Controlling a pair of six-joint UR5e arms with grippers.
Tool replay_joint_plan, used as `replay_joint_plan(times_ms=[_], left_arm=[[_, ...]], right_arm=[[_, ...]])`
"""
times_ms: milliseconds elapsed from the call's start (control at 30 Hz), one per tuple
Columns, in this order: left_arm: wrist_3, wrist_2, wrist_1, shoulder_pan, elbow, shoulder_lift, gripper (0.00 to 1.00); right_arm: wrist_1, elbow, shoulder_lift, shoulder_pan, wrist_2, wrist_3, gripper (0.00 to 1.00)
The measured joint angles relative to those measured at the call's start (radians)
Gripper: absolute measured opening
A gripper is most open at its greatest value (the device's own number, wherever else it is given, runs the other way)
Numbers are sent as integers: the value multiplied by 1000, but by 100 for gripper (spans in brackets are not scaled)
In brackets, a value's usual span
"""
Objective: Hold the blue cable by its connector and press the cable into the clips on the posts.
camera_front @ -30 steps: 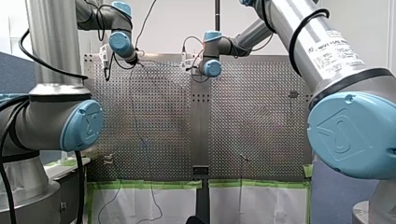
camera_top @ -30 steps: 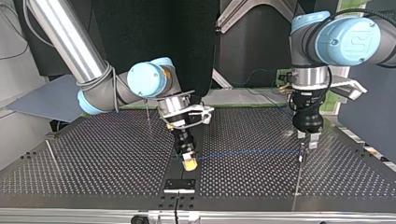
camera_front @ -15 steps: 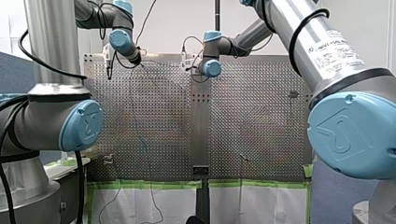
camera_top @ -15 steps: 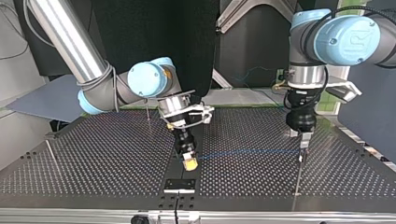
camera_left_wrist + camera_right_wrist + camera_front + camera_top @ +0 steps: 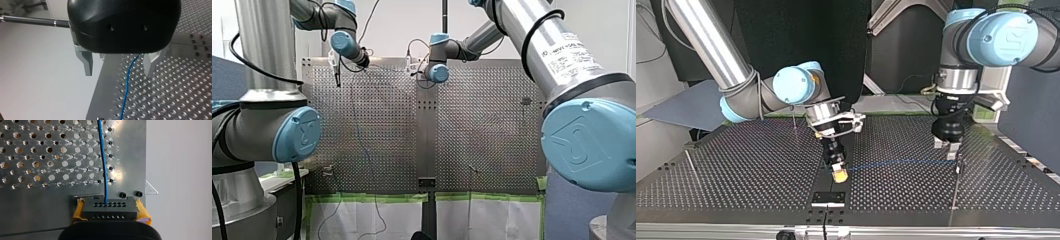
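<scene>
Cable (image 5: 102, 157), thin and blue, runs straight over the perforated metal bench (image 5: 37, 150) from its black multi-hole connector (image 5: 109, 208), clamped by my right gripper (image 5: 110, 213) between yellow pads (image 5: 78, 210). My left gripper (image 5: 118, 65) hangs spread wide, empty, fingers (image 5: 87, 63) astride the cable, near a slim metal post (image 5: 954, 195).

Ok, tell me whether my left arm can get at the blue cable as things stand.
Probably yes: the left end effector hangs open with the blue cable running between its fingers and nothing else in the gap.
</scene>
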Motion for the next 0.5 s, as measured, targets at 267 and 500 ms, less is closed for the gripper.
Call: replay_joint_plan(times_ms=[267, 500], left_arm=[[23, -55, 31, -29, 29, -57, 100], [51, -115, 88, -44, 47, -95, 100]], right_arm=[[2, 0, 0, 1, -1, 0, 0], [3, 0, 0, 2, 0, 0, 0]])
